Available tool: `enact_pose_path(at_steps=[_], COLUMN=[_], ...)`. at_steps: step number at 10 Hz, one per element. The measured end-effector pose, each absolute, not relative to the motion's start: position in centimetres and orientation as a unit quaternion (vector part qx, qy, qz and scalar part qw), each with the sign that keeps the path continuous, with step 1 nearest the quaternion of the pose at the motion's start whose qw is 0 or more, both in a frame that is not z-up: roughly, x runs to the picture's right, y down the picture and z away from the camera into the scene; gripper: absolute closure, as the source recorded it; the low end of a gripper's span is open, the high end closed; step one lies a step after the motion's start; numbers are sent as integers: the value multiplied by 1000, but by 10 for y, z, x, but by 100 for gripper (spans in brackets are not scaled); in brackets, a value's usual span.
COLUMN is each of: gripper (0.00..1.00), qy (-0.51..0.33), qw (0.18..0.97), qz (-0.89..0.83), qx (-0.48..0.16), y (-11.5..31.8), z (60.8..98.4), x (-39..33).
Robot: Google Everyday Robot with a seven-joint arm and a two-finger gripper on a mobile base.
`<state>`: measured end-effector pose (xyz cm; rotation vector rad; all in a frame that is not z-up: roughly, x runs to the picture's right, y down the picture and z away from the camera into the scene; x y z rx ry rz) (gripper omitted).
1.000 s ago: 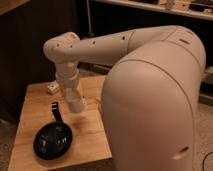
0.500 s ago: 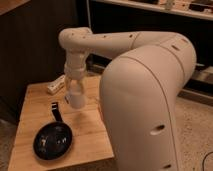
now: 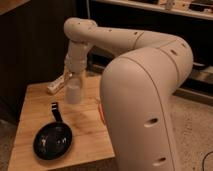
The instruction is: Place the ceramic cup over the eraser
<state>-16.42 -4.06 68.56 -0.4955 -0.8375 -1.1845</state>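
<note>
The big white jointed robot arm [image 3: 145, 75] takes up most of the right half of the view, its bulky near segment hiding the right side of the light wooden table top [image 3: 30, 107]. From a rounded elbow high above the table's far edge the forearm drops straight down.

The table's near and left edges are in sight, and its far left corner meets a dark cabinet front behind.

A black round frying pan [image 3: 52, 141] lies near the front left corner, its short black handle pointing toward the far edge.

A white labelled bottle [image 3: 56, 85] lies on its side at the far edge of the table, just left of the forearm.

The gripper [image 3: 72, 80] hangs at the forearm's lower end, over the far middle of the table. The plain white tapered ceramic cup [image 3: 74, 93] hangs directly under it, its top at the gripper and its lower end clear of the wood. The fingers are closed.

The small eraser is nowhere to be made out.
</note>
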Motion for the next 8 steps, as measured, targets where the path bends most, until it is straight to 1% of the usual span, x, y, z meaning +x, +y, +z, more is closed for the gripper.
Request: enact_pose_path(at_steps=[3, 6, 8], gripper=[100, 100, 100], qy=[-404, -430, -447], qw=[690, 659, 634], qz=[-553, -570, -583], qx=[-232, -237, -240], y=[-42, -40, -25], z=[660, 647, 639], x=[-179, -192, -212])
